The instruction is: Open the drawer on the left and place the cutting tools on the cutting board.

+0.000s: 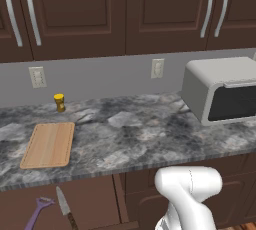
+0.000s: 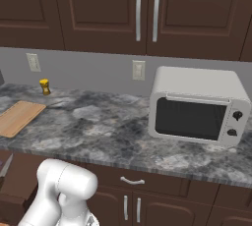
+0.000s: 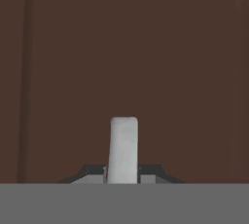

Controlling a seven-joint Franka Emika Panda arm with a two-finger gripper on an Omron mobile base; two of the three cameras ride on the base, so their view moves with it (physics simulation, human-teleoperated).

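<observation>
At the lower left of the left base view the drawer (image 1: 95,199) stands pulled out under the counter edge, its brown inside open to the camera. In it lie the two cutting tools: the purple-handled tool (image 1: 38,212) at the far lower left, tilted, and just beside it to the right the knife (image 1: 64,205), silver blade pointing up the frame and dark handle running off toward the bottom edge; the two lie close but apart. Above them, on the grey marbled counter (image 1: 140,134), the cutting board (image 1: 49,145) lies flat at the middle left of the frame with nothing on it. A small yellow shaker (image 1: 59,102) stands upright behind the board, near the wall, well apart from it. A white toaster oven (image 1: 225,91) sits at the right edge of the same frame. In the right base view the board shows as a tan corner at the left edge, the shaker at the upper left, the oven at the right of centre, and a sliver of the knife blade at the lower left edge. The white arm (image 1: 187,194) rises at the bottom of the left base view. In the hand view a silver bar handle (image 3: 123,149) stands upright at bottom centre against flat dark brown wood (image 3: 121,47), between the dark parts of the gripper (image 3: 122,172); whether its fingers press on the bar or stand apart cannot be told.
</observation>
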